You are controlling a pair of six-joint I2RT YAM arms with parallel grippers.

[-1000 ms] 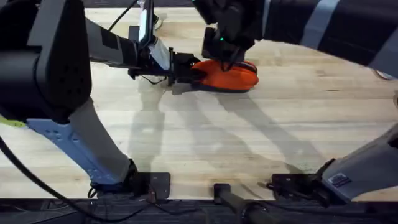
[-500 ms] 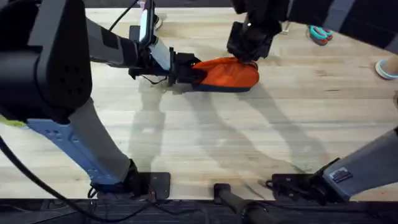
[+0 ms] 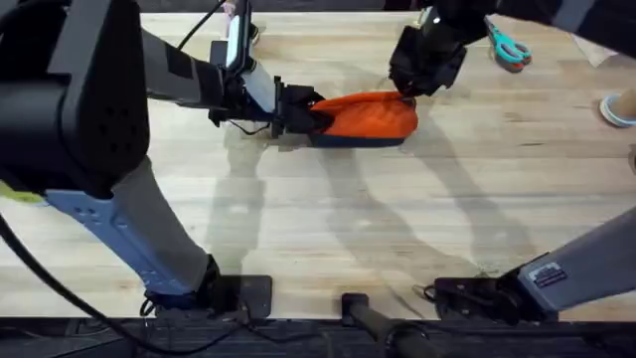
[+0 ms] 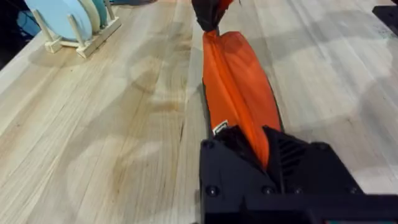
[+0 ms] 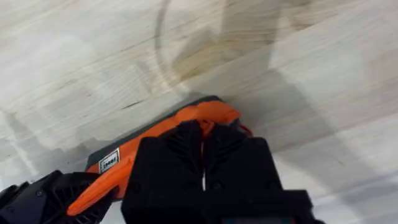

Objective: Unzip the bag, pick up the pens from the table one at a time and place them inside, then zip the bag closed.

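Observation:
The orange bag (image 3: 366, 116) with its dark bottom band lies lengthwise on the table (image 3: 348, 219) at the back middle. My left gripper (image 3: 308, 113) is shut on the bag's left end; in the left wrist view its black fingers (image 4: 292, 155) pinch the orange fabric (image 4: 239, 87). At the bag's right end my right gripper (image 3: 406, 93) is shut on the small red pull. In the right wrist view the right gripper (image 5: 202, 134) covers the top of the bag (image 5: 205, 114). I cannot tell whether the zipper is open. The pens are out of view.
Teal-handled scissors (image 3: 508, 46) lie at the back right, and a cup (image 3: 618, 107) stands by the right edge. A wooden rack with pale blue plates (image 4: 69, 22) stands beyond the bag's right end. Bare wood spans the table's front half.
My right gripper has slid rightward along the bag's top, from over its middle to its right end. The left gripper has held the left end in place.

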